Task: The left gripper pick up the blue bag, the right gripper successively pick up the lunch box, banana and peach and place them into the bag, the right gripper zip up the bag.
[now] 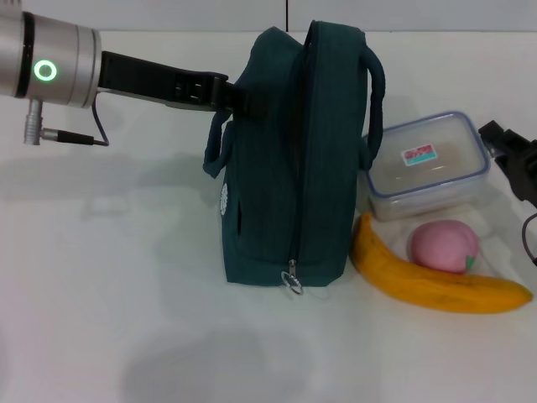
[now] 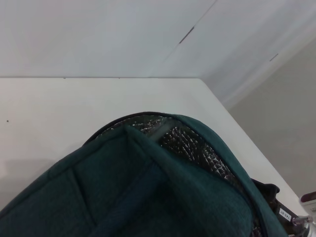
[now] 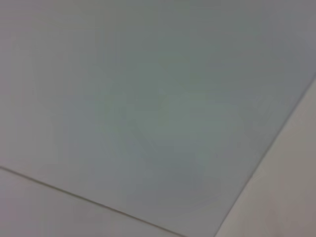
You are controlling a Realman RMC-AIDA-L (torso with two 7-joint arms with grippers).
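L gripper (image 1: 239,96) clamped on bag (image 1: 289,168) side; R gripper (image 1: 512,155) at edge, fingers can't tell.

Head cam looks down from above at dark teal fabric bag (image 1: 289,159); left wrist cam sits v. close on same bag (image 2: 163,187); right wrist cam faces blank surface.

the left arm (image 1: 50,71) is a brushed silver cylinder with a black band near its end and a glowing green ring light on its side. a small metal plug juts from beneath it, and a thin dark cable (image 1: 88,137) loops off that. a flat black link leads to the left gripper (image 1: 220,91), also black. the right gripper (image 1: 513,159) shows as angular black parts with a black cable.
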